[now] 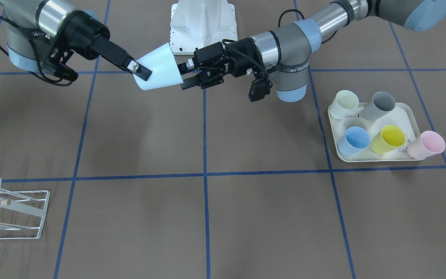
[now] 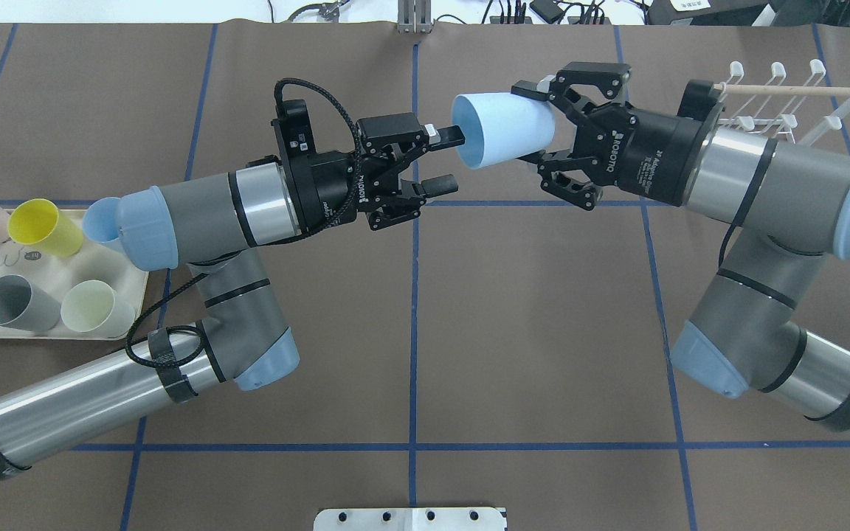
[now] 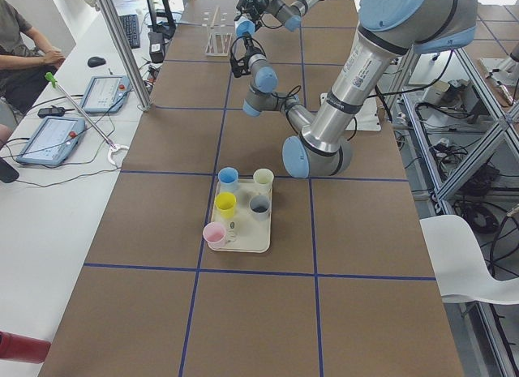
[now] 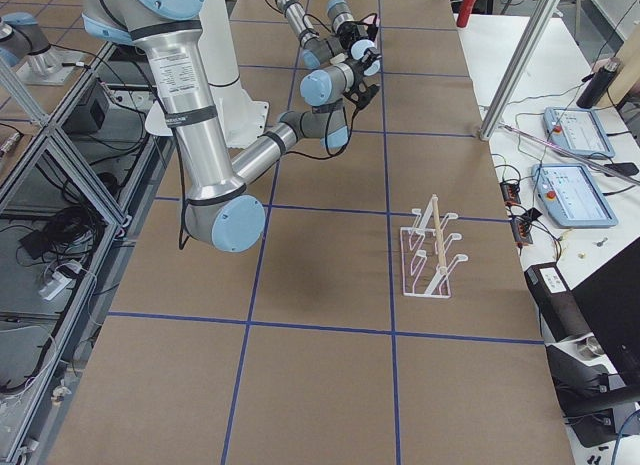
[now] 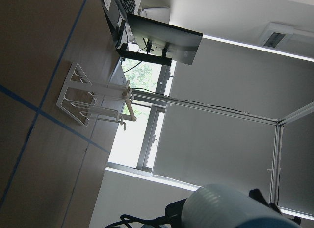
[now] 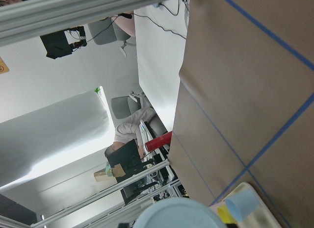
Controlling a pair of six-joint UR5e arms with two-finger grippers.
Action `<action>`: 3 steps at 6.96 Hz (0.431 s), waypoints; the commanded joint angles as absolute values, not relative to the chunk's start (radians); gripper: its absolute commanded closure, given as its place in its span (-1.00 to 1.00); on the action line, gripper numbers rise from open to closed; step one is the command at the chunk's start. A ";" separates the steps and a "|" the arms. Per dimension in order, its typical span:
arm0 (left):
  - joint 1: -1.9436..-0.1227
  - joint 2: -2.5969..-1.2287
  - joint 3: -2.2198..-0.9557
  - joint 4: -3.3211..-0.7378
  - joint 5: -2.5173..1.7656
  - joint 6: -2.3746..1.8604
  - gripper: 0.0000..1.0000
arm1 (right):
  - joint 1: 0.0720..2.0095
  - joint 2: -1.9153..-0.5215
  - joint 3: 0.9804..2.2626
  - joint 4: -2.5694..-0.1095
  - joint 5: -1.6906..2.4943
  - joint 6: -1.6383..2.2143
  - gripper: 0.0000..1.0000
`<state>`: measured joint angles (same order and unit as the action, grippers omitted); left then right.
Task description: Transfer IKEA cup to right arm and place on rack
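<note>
The pale blue IKEA cup [image 2: 506,129] hung on its side above the bench [image 2: 543,332], mouth toward the left arm. The right tool [image 2: 536,125] was clamped around its base end. The left tool [image 2: 443,158] stood spread wide, one finger at the cup's rim and the other clear below it. The rack [image 2: 794,89] sat behind the right arm. Five cups stood on a cream tray [image 2: 49,333] beside the left arm.

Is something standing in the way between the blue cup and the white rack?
Nothing visible on the table does. The blue cup is in the right gripper; the white rack stands apart, on that arm's side.
</note>
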<state>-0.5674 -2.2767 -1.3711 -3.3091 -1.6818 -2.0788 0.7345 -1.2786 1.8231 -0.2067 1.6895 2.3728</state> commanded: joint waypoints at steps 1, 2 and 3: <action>-0.580 -2.267 -1.359 -3.306 -1.680 -2.002 -0.53 | 0.808 -1.435 1.801 -0.219 1.684 2.023 1.00; -0.580 -2.267 -1.350 -3.301 -1.680 -2.000 -0.53 | 0.866 -1.484 1.777 -0.233 1.677 1.850 1.00; -0.575 -2.267 -1.345 -3.300 -1.680 -2.000 -0.53 | 0.896 -1.565 1.775 -0.248 1.601 1.654 1.00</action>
